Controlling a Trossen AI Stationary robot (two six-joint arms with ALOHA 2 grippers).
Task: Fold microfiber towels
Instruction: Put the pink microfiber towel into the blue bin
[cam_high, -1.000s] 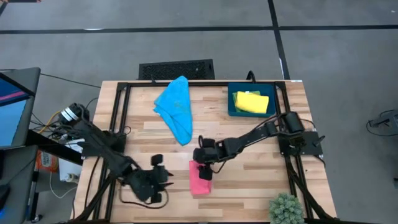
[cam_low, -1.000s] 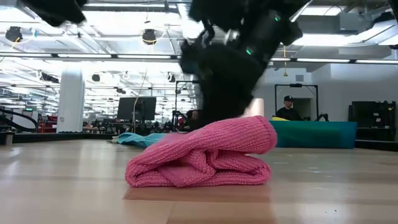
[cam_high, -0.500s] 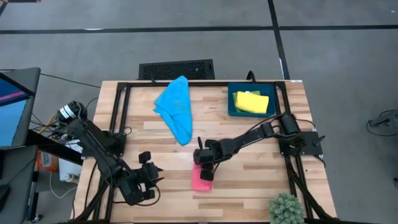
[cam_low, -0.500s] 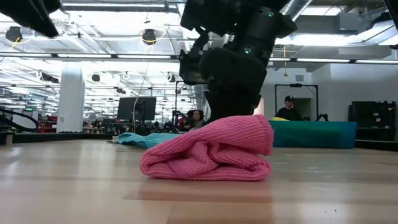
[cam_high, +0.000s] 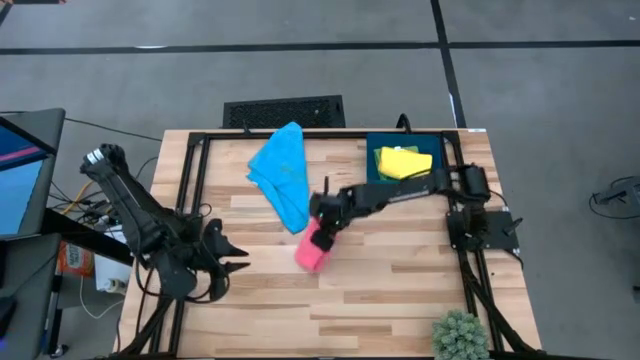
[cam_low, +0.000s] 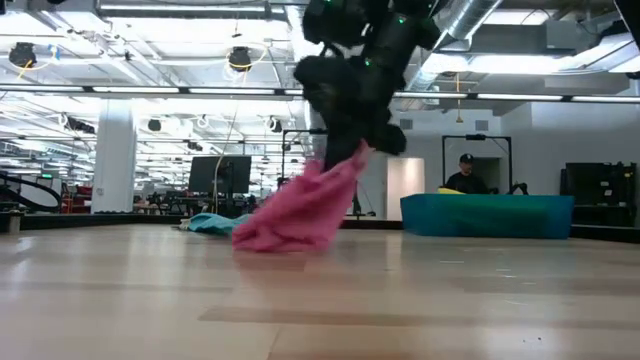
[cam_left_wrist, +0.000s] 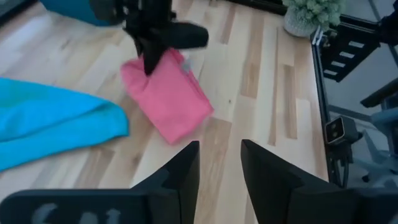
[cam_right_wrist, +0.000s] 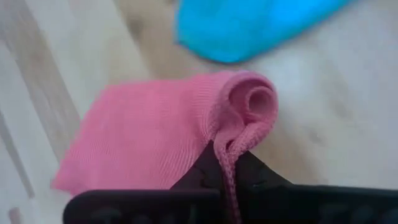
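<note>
The folded pink towel (cam_high: 311, 248) hangs slanting at mid-table with my right gripper (cam_high: 323, 226) shut on its upper end; the low view shows it sloping down from the gripper (cam_low: 352, 150). A crumpled sky-blue towel (cam_high: 283, 172) lies on the table just beyond it. A yellow towel (cam_high: 403, 162) lies in the dark blue tray (cam_high: 372, 172) at the far right. My left gripper (cam_high: 228, 256) is open near the left edge with nothing between its fingers, and in its wrist view (cam_left_wrist: 220, 165) the pink towel (cam_left_wrist: 166, 99) is well ahead. My right gripper pinches the pink towel's rolled-over end (cam_right_wrist: 229, 149) between its two fingers, taking several layers. The fingers come from above, slanting down. The towel hangs tilted below them, and its lower end (cam_low: 262, 240) appears to rest on the table.
A small potted plant (cam_high: 460, 335) stands at the near right corner. Black frame rails (cam_high: 200, 170) run along the table's left, right and far sides. Bare wood lies in front of the pink towel.
My right gripper has taken hold of the pink towel and gone up and toward the far edge. The towel's held end has lifted, and the bundle now hangs slanted instead of lying flat. My left gripper has drawn back toward the left edge and risen.
</note>
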